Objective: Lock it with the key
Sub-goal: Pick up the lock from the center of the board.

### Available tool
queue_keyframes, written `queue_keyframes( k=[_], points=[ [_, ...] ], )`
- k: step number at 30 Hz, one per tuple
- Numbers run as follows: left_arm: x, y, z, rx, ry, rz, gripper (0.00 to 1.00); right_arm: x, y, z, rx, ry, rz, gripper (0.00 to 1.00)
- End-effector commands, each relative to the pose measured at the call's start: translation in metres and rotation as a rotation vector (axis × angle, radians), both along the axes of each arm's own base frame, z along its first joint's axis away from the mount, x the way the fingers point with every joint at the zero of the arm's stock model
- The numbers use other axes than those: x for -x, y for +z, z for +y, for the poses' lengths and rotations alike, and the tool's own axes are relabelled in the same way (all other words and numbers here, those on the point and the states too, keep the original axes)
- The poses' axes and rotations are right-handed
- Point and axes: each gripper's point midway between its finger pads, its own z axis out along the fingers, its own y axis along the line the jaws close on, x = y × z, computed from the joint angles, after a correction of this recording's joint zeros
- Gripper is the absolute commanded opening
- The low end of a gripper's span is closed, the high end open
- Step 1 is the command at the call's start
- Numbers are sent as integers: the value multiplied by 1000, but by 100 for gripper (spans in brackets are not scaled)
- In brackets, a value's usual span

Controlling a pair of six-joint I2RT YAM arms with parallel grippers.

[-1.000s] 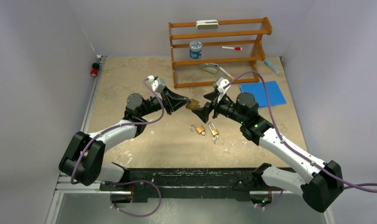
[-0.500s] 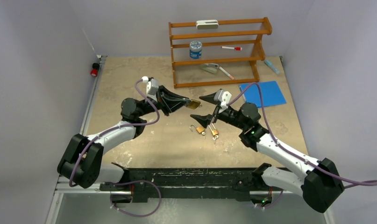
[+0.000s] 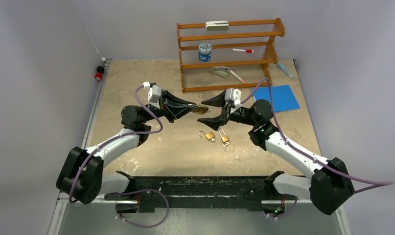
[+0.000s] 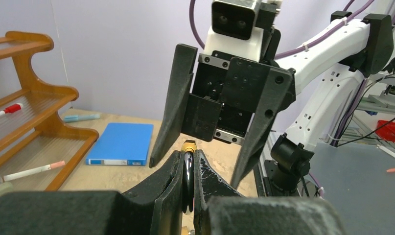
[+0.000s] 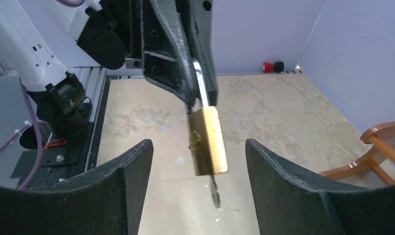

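Observation:
My left gripper (image 3: 194, 108) is shut on the steel shackle (image 4: 188, 172) of a brass padlock (image 3: 201, 109) and holds it above the table. In the right wrist view the padlock (image 5: 209, 142) hangs from those fingers with a small silver key (image 5: 214, 192) sticking out of its underside. My right gripper (image 3: 203, 113) faces it, wide open and empty. Its fingers (image 5: 123, 188) stand on either side of the padlock and key without touching them. The padlock's brass top (image 4: 188, 145) shows between my left fingers.
Two more small brass padlocks (image 3: 210, 135) (image 3: 224, 138) lie on the table below the grippers. A wooden rack (image 3: 271, 46) with a tin (image 3: 204, 51) and a red-capped marker (image 3: 243, 50) stands at the back. A blue book (image 3: 276, 98) lies at the right.
My right gripper, which was open wider, has closed a little. My left arm has moved up a little, still holding the padlock.

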Motion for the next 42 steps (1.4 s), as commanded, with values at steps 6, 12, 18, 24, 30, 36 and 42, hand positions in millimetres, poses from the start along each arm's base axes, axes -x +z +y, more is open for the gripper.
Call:
queue_keyframes(
  k=[6, 12, 18, 24, 30, 36, 42],
  points=[
    [19, 52, 15, 108, 8, -174, 0, 10, 55, -23, -241, 180, -29, 75],
    [21, 64, 16, 152, -8, -190, 0, -12, 61, -26, -301, 286, 54, 75],
    [12, 71, 16, 186, 10, -191, 0, -9, 88, -22, -317, 321, -3, 75],
    [-5, 79, 17, 216, 72, -186, 0, 1, 86, -24, -321, 320, -3, 74],
    [-17, 89, 20, 278, 105, -172, 0, 5, 87, -26, -333, 310, -11, 75],
    [-19, 95, 20, 330, 78, -161, 0, 0, 91, -22, -347, 312, -6, 73],
    [-19, 96, 17, 356, 24, -150, 0, -10, 93, -20, -371, 292, 4, 71]
  ],
)
